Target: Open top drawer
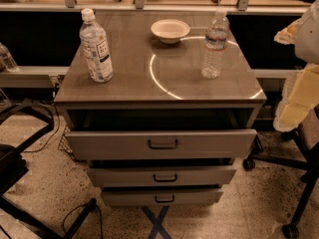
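Speckled terrazzo floor (45,183) spreads under a grey metal cabinet (164,83), with a long counter (149,6) running behind it. At the right edge of the view, well above the cabinet top, hangs the gripper (297,101), a pale cream shape below a rounded white arm part (309,31). It touches nothing, and it is wide open.

Down and to the left of the gripper, apart from it, sits the top drawer (109,144). Its wide grey front stands forward of the cabinet's edge, and a dark opening shows above it. A small dark loop handle (163,144) marks the centre of that front. Lower and further from the gripper, the middle drawer (119,176) and the bottom drawer (124,198) each step back under the one above.

On the cabinet top, the thing nearest the gripper is a clear water bottle (215,44), upright, just to its left. Beyond that, further left and towards the back, is a shallow white bowl (170,31). Furthest from the gripper, near the far left edge, a labelled water bottle (95,46) stands upright. A bright ring of reflected light (154,78) curves across the top between the two bottles.

Below the gripper, dark chair legs (299,183) with castors rest on the floor. A blue tape cross (157,223) lies in front of the bottom drawer.
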You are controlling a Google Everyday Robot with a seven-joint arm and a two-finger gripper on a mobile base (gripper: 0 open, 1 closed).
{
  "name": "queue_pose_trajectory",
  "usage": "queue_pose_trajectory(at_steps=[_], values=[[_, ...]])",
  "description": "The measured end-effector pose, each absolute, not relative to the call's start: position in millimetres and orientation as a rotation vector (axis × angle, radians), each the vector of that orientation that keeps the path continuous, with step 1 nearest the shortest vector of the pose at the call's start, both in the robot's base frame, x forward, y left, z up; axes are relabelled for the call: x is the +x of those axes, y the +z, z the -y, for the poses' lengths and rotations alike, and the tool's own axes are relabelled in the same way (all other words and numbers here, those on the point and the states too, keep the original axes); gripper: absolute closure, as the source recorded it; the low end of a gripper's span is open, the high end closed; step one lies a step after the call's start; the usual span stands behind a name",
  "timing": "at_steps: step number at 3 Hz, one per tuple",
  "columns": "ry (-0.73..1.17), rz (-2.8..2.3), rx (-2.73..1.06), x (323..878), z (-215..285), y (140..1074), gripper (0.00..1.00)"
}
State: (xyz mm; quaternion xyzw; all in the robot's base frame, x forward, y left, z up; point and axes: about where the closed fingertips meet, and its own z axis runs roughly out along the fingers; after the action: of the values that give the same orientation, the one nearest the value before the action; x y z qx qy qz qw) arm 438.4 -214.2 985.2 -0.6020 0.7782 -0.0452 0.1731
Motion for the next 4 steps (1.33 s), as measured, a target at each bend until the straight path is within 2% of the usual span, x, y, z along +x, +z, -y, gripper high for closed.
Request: queue_pose_trajectory(at_steps=[1, 4], values=[[-0.128, -2.207, -1.708, 438.4, 214.2, 985.2, 0.00], [-0.220, -1.963, -2.073, 422.1, 115.7, 895.9, 0.00]])
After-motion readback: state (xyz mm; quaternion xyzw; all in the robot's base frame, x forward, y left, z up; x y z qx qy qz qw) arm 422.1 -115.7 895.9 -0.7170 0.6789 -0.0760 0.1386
